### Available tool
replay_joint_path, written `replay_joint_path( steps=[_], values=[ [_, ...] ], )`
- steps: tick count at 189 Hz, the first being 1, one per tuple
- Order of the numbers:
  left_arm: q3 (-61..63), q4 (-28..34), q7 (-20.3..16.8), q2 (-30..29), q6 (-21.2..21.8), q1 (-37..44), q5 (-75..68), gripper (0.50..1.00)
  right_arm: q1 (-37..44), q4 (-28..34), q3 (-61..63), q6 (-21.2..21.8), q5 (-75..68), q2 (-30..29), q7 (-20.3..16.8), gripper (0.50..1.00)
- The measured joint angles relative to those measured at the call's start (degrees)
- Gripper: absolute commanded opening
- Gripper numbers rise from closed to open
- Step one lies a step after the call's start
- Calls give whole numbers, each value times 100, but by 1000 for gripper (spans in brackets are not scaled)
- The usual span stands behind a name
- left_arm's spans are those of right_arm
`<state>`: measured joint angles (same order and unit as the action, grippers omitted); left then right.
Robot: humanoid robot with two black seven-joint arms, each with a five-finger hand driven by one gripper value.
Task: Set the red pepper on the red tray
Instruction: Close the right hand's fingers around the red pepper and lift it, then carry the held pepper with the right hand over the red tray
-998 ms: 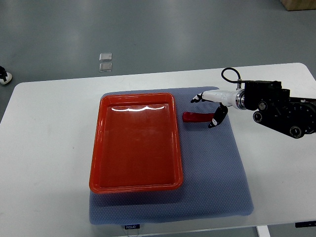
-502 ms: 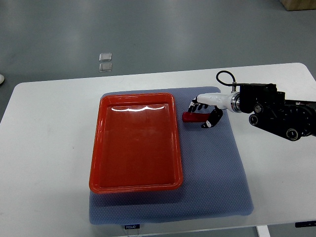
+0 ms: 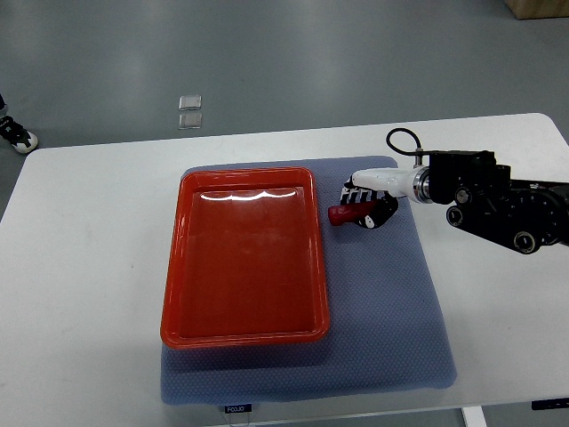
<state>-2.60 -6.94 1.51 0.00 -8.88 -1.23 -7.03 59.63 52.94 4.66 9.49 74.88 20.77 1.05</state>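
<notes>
Red tray (image 3: 244, 331) (bare inside); right hand (image 3: 366, 201) grips red pepper (image 3: 345, 213) beside it

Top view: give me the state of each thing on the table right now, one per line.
red pepper: lying on the blue mat, right of the tray, fingers closed around it
red tray: empty, flat on the mat
blue mat: spread flat on the white table
right hand: shut on the pepper
left hand: not in view

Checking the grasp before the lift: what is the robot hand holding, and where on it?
The right robot hand is closed on the red pepper at its right end; the left end sticks out toward the red tray.
</notes>
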Motion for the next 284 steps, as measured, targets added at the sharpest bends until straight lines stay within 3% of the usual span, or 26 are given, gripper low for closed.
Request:
replay_joint_path(
  steps=[117,193,284],
  values=[
    [-1,0,0,0,0,0,0,1000,489,24,100,-21,-128,-20,51,545],
    [-1,0,0,0,0,1,0,1000,559,591,408,1,-500,-544,289,578],
    [-2,0,1,0,0,0,0,1000,19,630,406,-26,-484,-1234,343,637]
  ],
)
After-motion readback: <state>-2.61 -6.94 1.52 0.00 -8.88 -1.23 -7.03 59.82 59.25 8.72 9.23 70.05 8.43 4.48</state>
